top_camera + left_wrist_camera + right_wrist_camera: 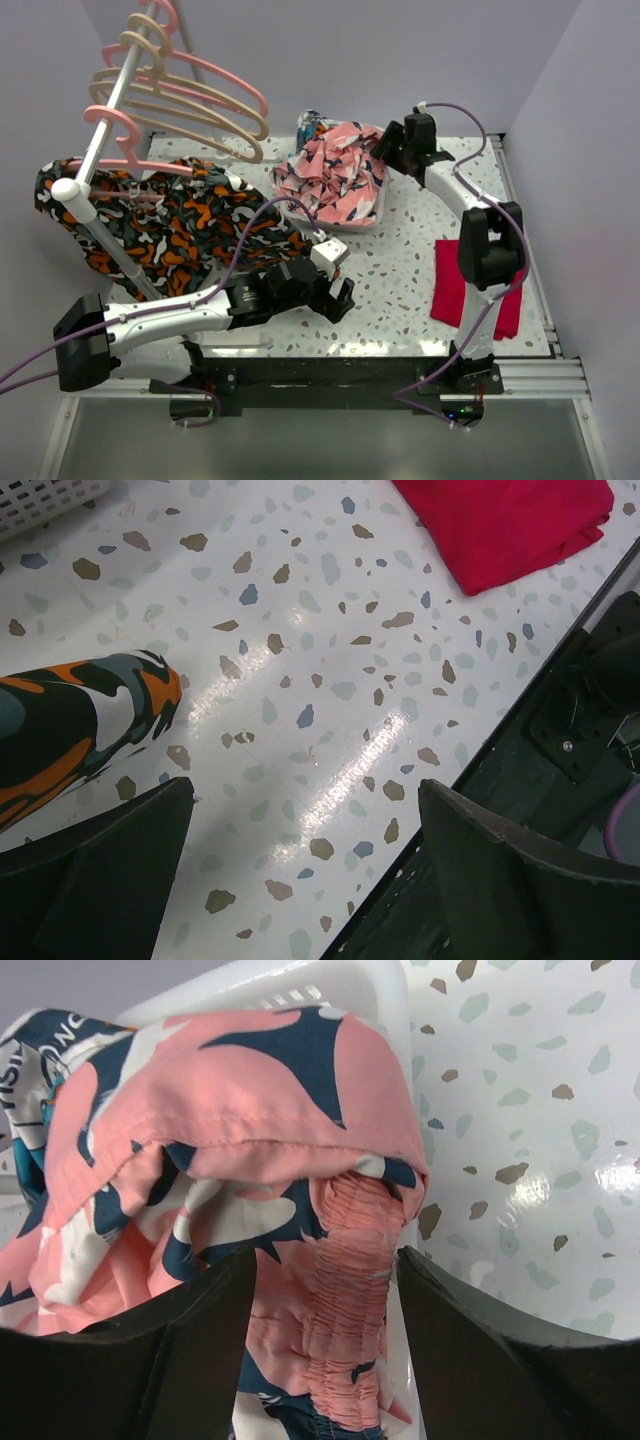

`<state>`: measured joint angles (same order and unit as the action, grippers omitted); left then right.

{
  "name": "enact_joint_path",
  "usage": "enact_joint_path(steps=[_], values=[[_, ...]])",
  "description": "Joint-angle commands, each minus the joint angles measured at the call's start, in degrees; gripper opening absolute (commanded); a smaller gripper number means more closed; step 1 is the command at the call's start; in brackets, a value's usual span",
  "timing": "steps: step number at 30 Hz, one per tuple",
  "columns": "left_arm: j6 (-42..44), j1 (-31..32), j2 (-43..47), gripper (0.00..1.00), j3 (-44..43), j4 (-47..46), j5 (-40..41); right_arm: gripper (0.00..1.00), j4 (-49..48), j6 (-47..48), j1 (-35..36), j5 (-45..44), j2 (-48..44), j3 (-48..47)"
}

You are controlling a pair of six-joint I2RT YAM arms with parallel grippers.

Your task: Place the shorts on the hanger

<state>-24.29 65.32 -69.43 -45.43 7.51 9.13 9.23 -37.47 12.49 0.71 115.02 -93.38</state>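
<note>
- Right gripper point(325, 1258): jaws wide, straddling the gathered elastic waistband of the shorts point(230, 1100). The fabric sits between the fingers, not clamped.
- You have the rest of the shorts bunched just ahead of and above those jaws, heaped in the white basket point(330, 985). The basket rim shows behind the heap.
- To the right of those jaws is bare speckled bench point(540, 1110).
- Left gripper point(308, 790): jaws wide, nothing between them, only the bench surface below.
- Just ahead-left of the left jaws hangs a fold of the black-orange-white garment point(70, 720), above the bench and apart from the fingers.
- Ahead-right of them, well apart, is the red cloth point(500, 520), folded near the bench edge.
- Top view: your two grippers are well apart, the left one near the front middle of the bench and the right one at the basket's far-right side.
- The hanger point(256, 138) hangs among pink hangers point(215, 70) on the rail point(105, 115), far left of the right jaws and above and behind the left ones. It is not touching the shorts.
</note>
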Motion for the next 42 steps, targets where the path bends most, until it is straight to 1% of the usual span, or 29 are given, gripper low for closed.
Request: enact_joint_path(steps=[1, 2, 4, 6, 8, 10, 11, 13, 14, 15, 19, 23, 29, 32, 33, 35, 36, 39, 42], values=[[0.92, -0.02, 0.17, 1.0, -2.12, -0.48, -0.34, 0.6, -0.97, 0.03, 0.43, -1.68, -4.19, 2.15], [0.83, -0.02, 0.17, 1.0, -2.12, -0.48, -0.42, 0.59, -0.89, 0.03, 0.52, -1.59, -4.28, 2.24], [0.74, -0.02, 0.17, 1.0, -1.86, -0.3, -0.34, 0.51, -0.88, 0.03, 0.6, -1.5, -4.54, 2.15], [0.74, -0.02, 0.17, 1.0, -1.77, -0.47, -0.25, 0.41, -0.71, -0.05, 0.78, -1.67, -4.89, 2.15], [0.74, -0.02, 0.08, 1.0, -1.86, -0.48, -0.16, 0.41, -0.36, 0.38, 0.95, -1.94, -5.68, 2.07], [0.65, -0.02, 0.17, 1.0, -1.77, -0.56, -0.25, 0.35, 0.08, 0.82, 1.13, -2.56, -6.04, 1.54], [0.74, -0.02, 0.08, 1.0, -1.68, -0.56, -0.25, 0.27, 0.08, 0.91, 1.22, -2.38, -6.12, 1.28], [0.74, -0.02, 0.17, 1.0, -1.59, -0.65, -0.25, 0.16, 0.87, 1.09, 1.39, -1.59, -6.04, 0.31], [0.74, -0.02, 0.08, 1.0, -1.5, -0.65, -0.16, 0.04, 0.96, 1.09, 1.48, -1.07, -6.04, -0.04], [0.65, -0.02, 0.08, 1.0, -1.5, -0.57, 0.01, 0.0, 1.31, 1.0, 1.66, -0.89, -6.12, -0.48], [0.3, -0.02, 0.17, 1.0, -1.33, -0.65, 0.54, 0.0, 2.45, 1.61, 2.45, 1.92, -7.44, -5.04], [-0.05, -0.02, 0.35, 1.0, -1.15, -0.48, 0.89, 0.0, 2.54, 3.19, 3.59, 2.02, -10.34, -9.44], [-0.32, -0.02, 0.87, 1.0, -0.63, -1.18, 0.63, 0.0, 2.37, 5.92, 5.08, 3.33, -12.1, -19.37], [-0.14, -0.02, 0.7, 1.0, -1.06, -1.09, 0.98, 0.0, 2.8, 6.71, 5.52, 5.44, -10.35, -26.39], [-0.14, -0.02, 0.61, 1.0, -1.24, -1.0, 1.07, 0.0, 3.59, 6.97, 5.7, 6.05, -9.65, -30.15], [-0.4, -0.02, 0.26, 1.0, -1.33, -0.92, 1.51, 0.0, 4.56, 7.33, 6.31, 6.23, -7.89, -33.78], [-0.49, -0.02, 0.17, 1.0, -1.42, -0.92, 1.42, 0.0, 5.43, 7.24, 6.32, 6.23, -7.19, -37.1], [-0.75, -0.02, -0.44, 1.0, -1.68, -0.83, 1.25, 0.0, 6.93, 7.33, 6.4, 5.27, -4.9, -42.82], [-0.93, -0.02, -0.36, 1.0, -1.85, -0.56, 1.33, 0.0, 6.5, 7.77, 6.4, 3.78, -4.8, -44.87]])
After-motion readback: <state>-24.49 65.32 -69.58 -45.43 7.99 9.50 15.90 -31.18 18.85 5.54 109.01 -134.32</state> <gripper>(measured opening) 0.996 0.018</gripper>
